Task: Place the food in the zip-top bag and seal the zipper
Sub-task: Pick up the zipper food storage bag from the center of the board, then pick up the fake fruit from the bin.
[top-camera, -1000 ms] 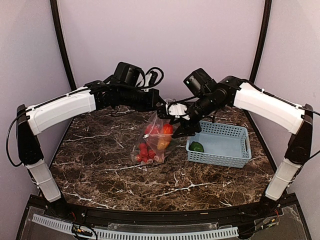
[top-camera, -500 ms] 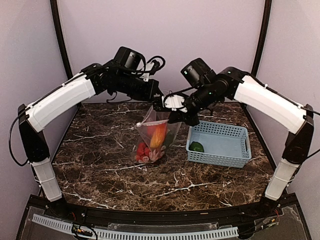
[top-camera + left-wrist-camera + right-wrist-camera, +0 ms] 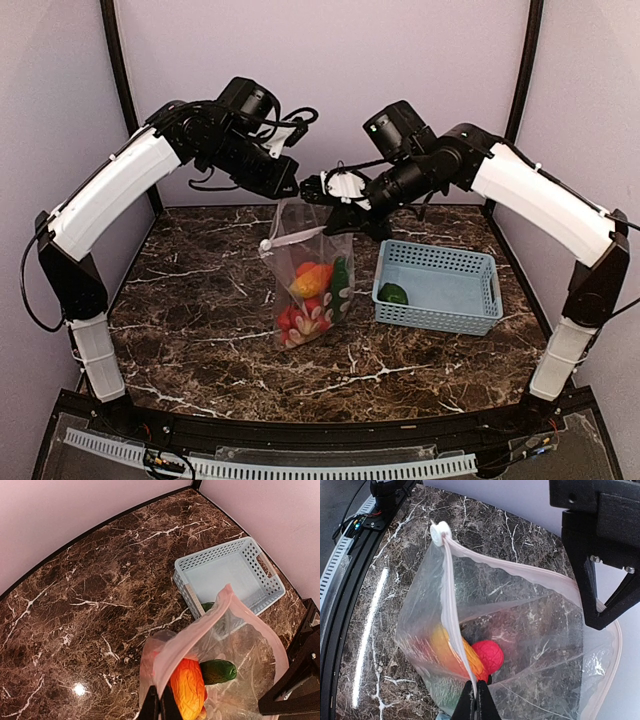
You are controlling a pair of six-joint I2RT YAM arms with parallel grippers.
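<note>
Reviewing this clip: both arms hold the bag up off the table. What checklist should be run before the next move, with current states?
1. Left tool pinching the bag rim: ok.
2. Right tool pinching the rim: ok.
3. All food inside: not ok, a green vegetable lies in the basket.
4. Zipper sealed: not ok, mouth gapes open.
5. Bag bottom resting on the table: cannot tell.

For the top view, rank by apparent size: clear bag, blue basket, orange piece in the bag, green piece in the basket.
1. The zip-top bag and blue basket look alike; the bag hangs lifted, nearer the camera, so no ranking.
2. The orange piece.
3. The green piece, slightly smaller.
</note>
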